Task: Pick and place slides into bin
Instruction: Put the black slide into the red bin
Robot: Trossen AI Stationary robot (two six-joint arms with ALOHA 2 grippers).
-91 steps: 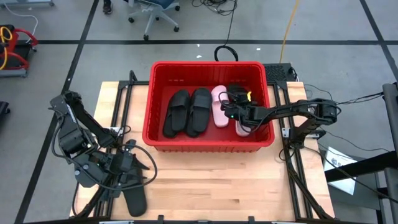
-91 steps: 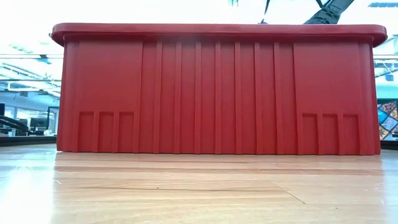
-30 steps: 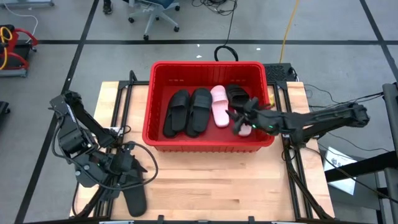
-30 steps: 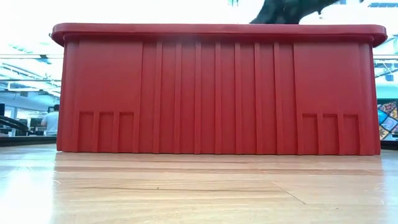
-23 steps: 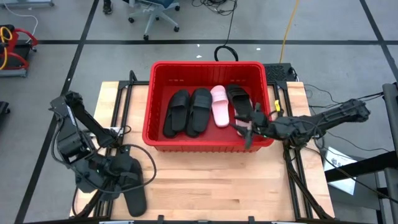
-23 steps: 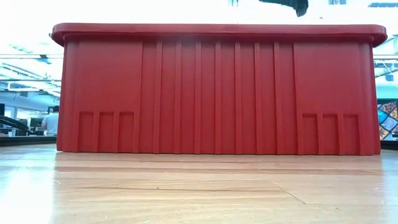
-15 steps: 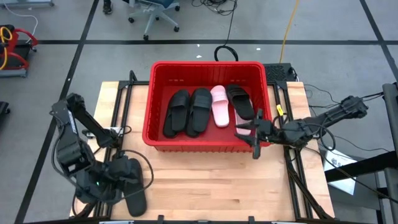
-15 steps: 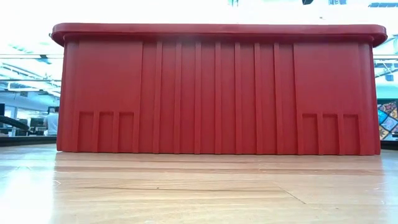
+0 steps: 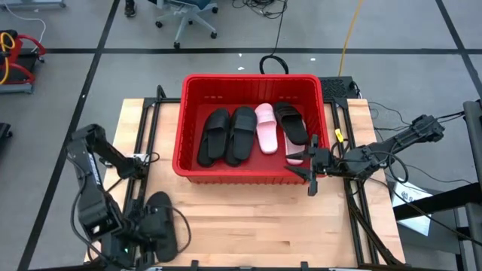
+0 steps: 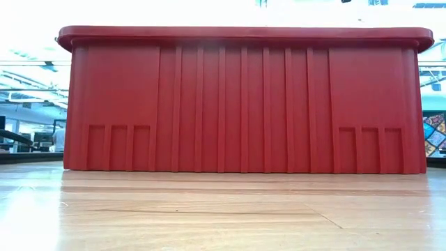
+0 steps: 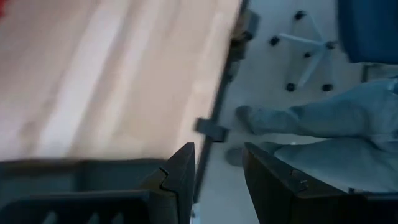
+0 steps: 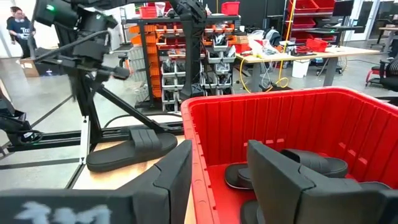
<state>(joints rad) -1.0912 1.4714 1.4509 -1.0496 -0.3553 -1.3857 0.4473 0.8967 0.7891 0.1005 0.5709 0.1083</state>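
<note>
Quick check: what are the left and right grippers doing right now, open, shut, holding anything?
Left gripper: open, empty, over the black slide on the table.
Right gripper: open, empty, at the bin rim.

- The bin (image 9: 251,175) is a large red rectangular basket with ribbed walls and a rolled rim, standing upright at the table's far middle.
- Five slides lie inside it: two black ones (image 9: 228,134) at the left, a pale pink one (image 9: 266,128), then another black one (image 9: 293,124) (slightly angled) over a second pink one.
- One more black slide (image 9: 161,229) lies on the table's near left corner, well apart from the bin.
</note>
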